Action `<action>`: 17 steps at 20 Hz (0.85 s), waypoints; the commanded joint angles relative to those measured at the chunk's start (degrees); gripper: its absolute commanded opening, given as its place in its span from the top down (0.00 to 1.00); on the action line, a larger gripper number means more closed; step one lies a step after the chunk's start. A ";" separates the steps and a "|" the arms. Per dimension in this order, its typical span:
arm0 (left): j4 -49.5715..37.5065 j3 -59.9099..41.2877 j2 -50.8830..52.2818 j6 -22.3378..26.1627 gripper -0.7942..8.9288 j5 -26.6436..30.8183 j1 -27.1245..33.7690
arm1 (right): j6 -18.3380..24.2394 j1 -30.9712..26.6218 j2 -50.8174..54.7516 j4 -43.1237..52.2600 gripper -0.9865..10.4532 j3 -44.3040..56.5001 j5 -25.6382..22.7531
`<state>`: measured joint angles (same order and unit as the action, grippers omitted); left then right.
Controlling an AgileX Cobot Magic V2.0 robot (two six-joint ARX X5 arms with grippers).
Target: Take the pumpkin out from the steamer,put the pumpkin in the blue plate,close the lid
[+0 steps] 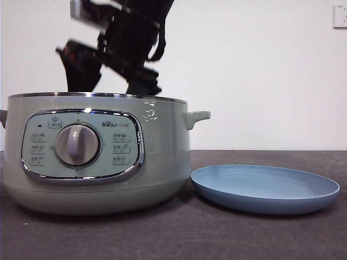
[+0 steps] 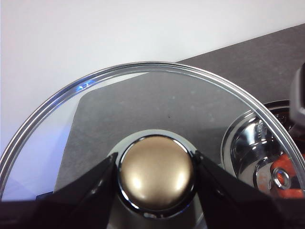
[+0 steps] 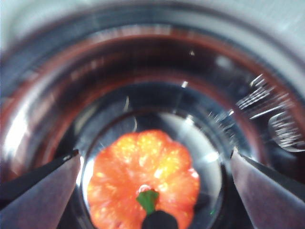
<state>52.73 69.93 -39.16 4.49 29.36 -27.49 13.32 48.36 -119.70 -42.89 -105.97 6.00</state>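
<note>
Here the steamer (image 1: 97,154) stands nearest in the front view, lidless, its chrome rim bare along the top and its dial panel facing the camera; the blue plate (image 1: 265,188) lies flat just beside it on the handle side, a narrow gap between plate rim and cooker wall, with open tabletop beyond the plate's far edge. The dark grey table (image 1: 260,233) runs back to a plain white wall (image 1: 260,76), where a socket (image 1: 340,16) sits high in the corner. A dark arm comes down from above into the steamer's mouth; this is the right gripper (image 3: 152,191), its jaws spread wide apart, one on each side of the pumpkin (image 3: 143,179) and not touching it, with clear room between each jaw and the fruit. The pumpkin sits on the shiny bottom of the steamer's inner pot, roughly central, upright with its green stem pointing up toward the wrist camera, so its short axis stands vertical. The pot's polished walls ring it on all sides. Off to the side, the left gripper (image 2: 156,174) has its jaws clamped on the knob of the lid (image 2: 143,105), which looks bronze in this light; through the glass the table shows beneath, and the steamer's open pot sits past the lid's chrome rim.
</note>
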 commanded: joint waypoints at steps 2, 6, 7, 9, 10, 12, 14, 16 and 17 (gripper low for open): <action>-2.27 0.83 0.68 0.02 0.93 0.48 0.07 | 0.28 0.02 -4.11 -0.28 0.26 -0.11 2.93; -1.86 0.83 0.68 0.02 0.93 0.44 0.07 | -0.24 0.11 -5.07 -1.25 0.75 -0.11 0.87; -1.81 0.83 0.68 0.02 0.93 0.44 0.07 | -0.42 0.09 -5.03 -1.38 0.93 -0.11 1.11; -1.81 0.83 0.68 0.02 0.93 0.39 0.07 | -0.42 -0.31 -4.76 -1.33 0.92 -0.13 1.49; -1.77 0.83 0.68 0.02 0.93 0.37 0.07 | -0.42 -0.31 -4.72 -1.33 0.92 -0.13 1.55; -1.60 0.83 0.68 0.02 0.93 0.31 0.07 | -0.37 -0.35 -3.26 -1.60 0.92 -0.17 1.38; -1.62 0.83 0.66 0.00 0.93 -0.24 0.07 | -0.37 -0.35 1.38 -2.32 0.92 -0.17 1.29; -2.08 0.83 -0.07 -0.39 0.93 -2.99 0.07 | -0.37 -1.33 8.37 -5.57 0.92 -0.17 1.05; -2.27 0.83 -0.74 -0.39 0.93 -2.97 0.07 | -0.39 -2.21 12.26 -8.02 0.92 -0.17 1.05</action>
<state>53.28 69.93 -40.49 4.40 25.91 -27.51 13.23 46.24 -106.15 -51.42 -106.08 7.29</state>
